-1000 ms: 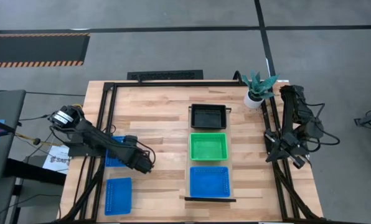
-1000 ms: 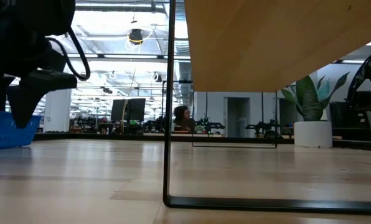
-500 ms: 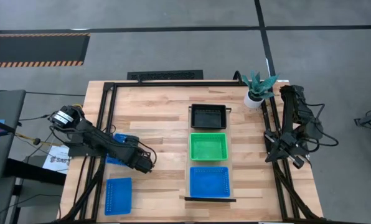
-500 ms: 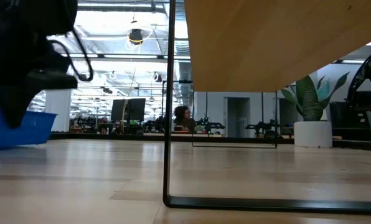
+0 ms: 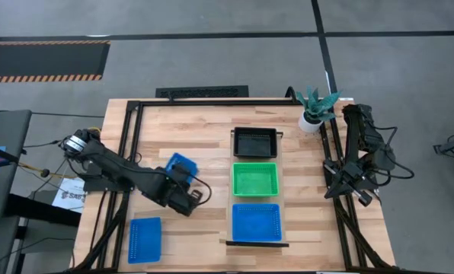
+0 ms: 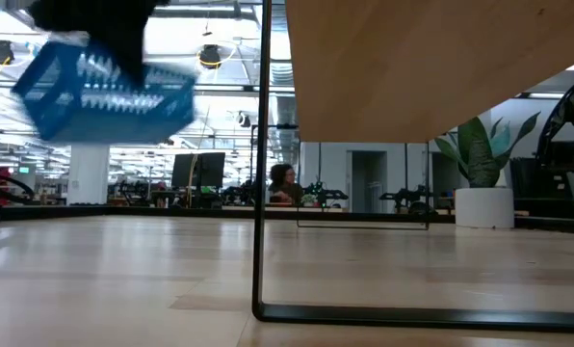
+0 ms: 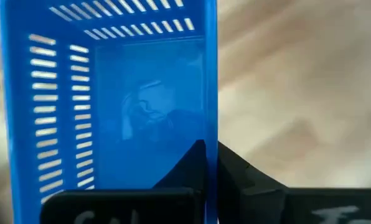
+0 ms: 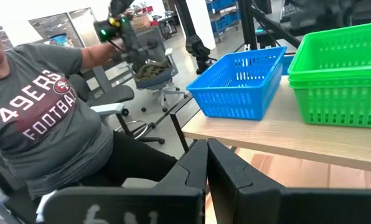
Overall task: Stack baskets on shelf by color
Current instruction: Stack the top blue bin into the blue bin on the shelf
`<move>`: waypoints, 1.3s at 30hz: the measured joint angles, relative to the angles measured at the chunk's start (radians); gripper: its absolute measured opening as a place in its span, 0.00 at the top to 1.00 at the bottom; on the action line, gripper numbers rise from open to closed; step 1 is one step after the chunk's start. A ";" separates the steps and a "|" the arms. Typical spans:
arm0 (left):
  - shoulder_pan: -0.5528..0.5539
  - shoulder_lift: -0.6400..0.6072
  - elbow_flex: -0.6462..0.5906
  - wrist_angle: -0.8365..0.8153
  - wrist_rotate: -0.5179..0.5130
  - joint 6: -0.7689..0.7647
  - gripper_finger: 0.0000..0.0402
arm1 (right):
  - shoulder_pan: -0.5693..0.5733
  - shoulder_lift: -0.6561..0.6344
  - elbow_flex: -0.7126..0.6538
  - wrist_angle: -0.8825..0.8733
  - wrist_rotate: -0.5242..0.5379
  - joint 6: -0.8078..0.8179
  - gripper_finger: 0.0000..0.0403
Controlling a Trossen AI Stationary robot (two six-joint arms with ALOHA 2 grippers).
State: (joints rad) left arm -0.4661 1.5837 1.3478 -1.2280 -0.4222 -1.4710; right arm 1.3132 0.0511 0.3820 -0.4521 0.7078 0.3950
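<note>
Over the desk (image 5: 196,137), high view: left hand (image 5: 183,185) is clamped on one wall of a blue rectangular plastic mesh basket (image 5: 179,165), which sits tilted and just beyond the fingers, lifted off the boards. To the hand's right runs the shelf, a long pale wooden board with thin black rails (image 5: 256,242), carrying a black mesh basket stack (image 5: 254,142), a bright green mesh basket stack (image 5: 254,180) and a blue mesh basket stack (image 5: 256,221), the last being nearest the hand. Another blue mesh basket (image 5: 144,239) lies on the desk to the hand's left. Right hand (image 5: 362,195) waits at the desk's right edge, fingers together, holding nothing.

Low view: carried blue basket (image 6: 104,89) hangs high and slanted, well clear of the desk surface; shelf underside (image 6: 441,58) is above to the right.

Left wrist view: the fingertips (image 7: 198,163) pinch the blue basket's (image 7: 111,106) thin side wall, basket interior facing the camera.

Right wrist view: right hand's closed fingers (image 8: 201,165) point at the shelf edge (image 8: 279,140), blue (image 8: 238,84) and green (image 8: 341,78) stacks on top; a seated person (image 8: 42,130) is beyond.

Judgement: step is carry-to-stack. To do it well, level the basket before descent, align its long sides with the blue stack, lower straight so it nests, and release only once seated; a one-wall pinch may let it swing.
</note>
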 joint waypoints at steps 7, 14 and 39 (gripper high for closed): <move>-0.040 0.001 0.287 0.016 -0.066 0.212 1.00 | 0.000 0.000 0.000 0.004 0.000 0.000 0.92; -0.091 0.005 0.456 0.189 -0.166 0.508 1.00 | 0.000 0.000 0.000 0.004 0.000 0.000 0.92; -0.131 0.316 0.750 0.518 -0.005 1.132 1.00 | 0.000 0.000 0.000 0.000 0.004 0.025 0.92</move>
State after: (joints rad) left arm -0.5972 1.8994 2.0977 -0.7103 -0.4273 -0.3393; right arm 1.3128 0.0513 0.3817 -0.4522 0.7122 0.4198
